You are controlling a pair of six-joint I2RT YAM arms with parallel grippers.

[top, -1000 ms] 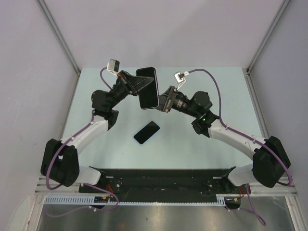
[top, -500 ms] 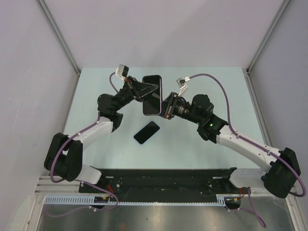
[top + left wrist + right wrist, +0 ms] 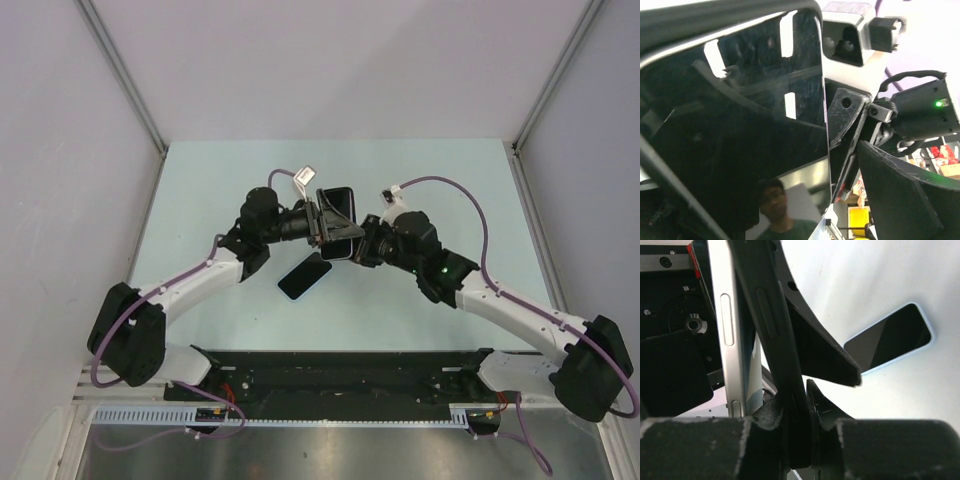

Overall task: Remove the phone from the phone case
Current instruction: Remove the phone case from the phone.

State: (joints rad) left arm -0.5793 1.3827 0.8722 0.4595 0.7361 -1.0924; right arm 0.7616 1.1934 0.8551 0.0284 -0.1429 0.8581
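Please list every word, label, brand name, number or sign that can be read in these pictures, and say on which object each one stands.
No text is readable in any view.
phone: its dark screen shows only reflections, no writing.
phone case: plain black edge, no brand.
second phone, lying flat: blank dark screen.
red and yellow packages, far behind: print too blurred to read.
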